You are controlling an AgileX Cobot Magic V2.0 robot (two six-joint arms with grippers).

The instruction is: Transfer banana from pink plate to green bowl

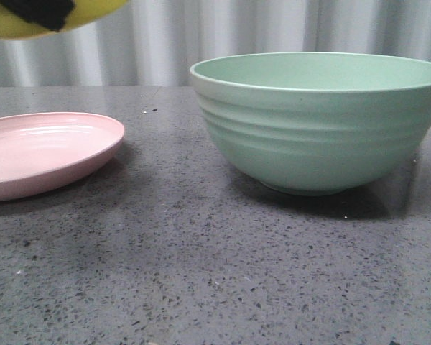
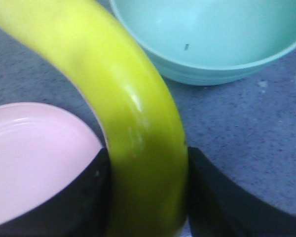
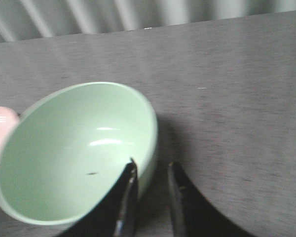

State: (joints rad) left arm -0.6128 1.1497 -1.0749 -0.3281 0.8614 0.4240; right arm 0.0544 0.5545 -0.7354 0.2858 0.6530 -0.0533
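Observation:
The yellow banana (image 2: 133,113) is held in the air between the black fingers of my left gripper (image 2: 147,197), which is shut on it. In the front view the banana (image 1: 14,25) and the gripper (image 1: 39,11) show only at the top left corner, above the pink plate (image 1: 50,147). The plate is bare and also shows in the left wrist view (image 2: 34,153). The green bowl (image 1: 323,122) stands to the right of the plate and holds nothing but a tiny dark speck (image 2: 186,47). My right gripper (image 3: 152,170) hovers over the bowl's rim (image 3: 150,133), its jaws a narrow slit apart and holding nothing.
The dark grey speckled tabletop (image 1: 201,273) stretches in front of both dishes. A pale pleated curtain (image 1: 201,36) hangs behind the table. A gap of table lies between plate and bowl (image 1: 161,144).

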